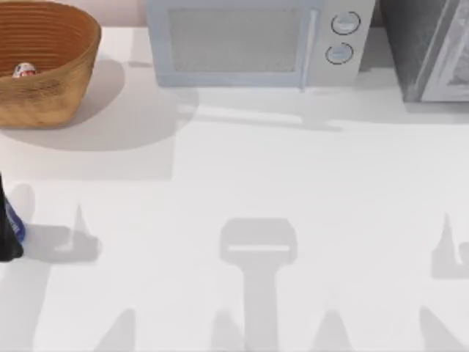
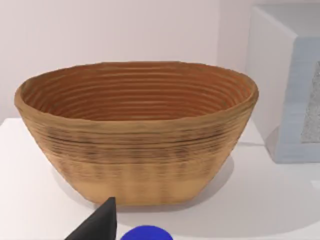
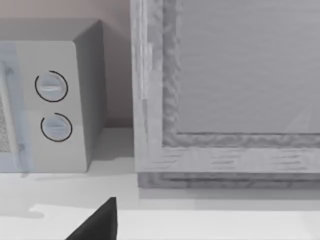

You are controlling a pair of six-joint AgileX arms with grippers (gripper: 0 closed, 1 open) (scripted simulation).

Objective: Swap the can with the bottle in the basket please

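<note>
The basket [image 1: 51, 95] stands at the table's back left corner, and the left wrist view looks straight at its ribbed side [image 2: 140, 150]. Inside it lies the can [image 1: 24, 70], white with red markings. At the far left edge, in front of the basket, my left gripper [image 1: 9, 235] is down at the blue bottle [image 1: 15, 224]. The bottle's round top [image 2: 146, 234] sits just beside one dark fingertip [image 2: 100, 222], and the finger stands wide of it, so the gripper reads as open. A dark fingertip [image 3: 100, 222] of my right gripper points toward the back right, with nothing held.
A pale microwave [image 1: 249, 44] stands along the back edge, right of the basket. A grey framed appliance [image 1: 432, 51] fills the back right corner. The middle and front of the white table [image 1: 242, 183] carry only shadows.
</note>
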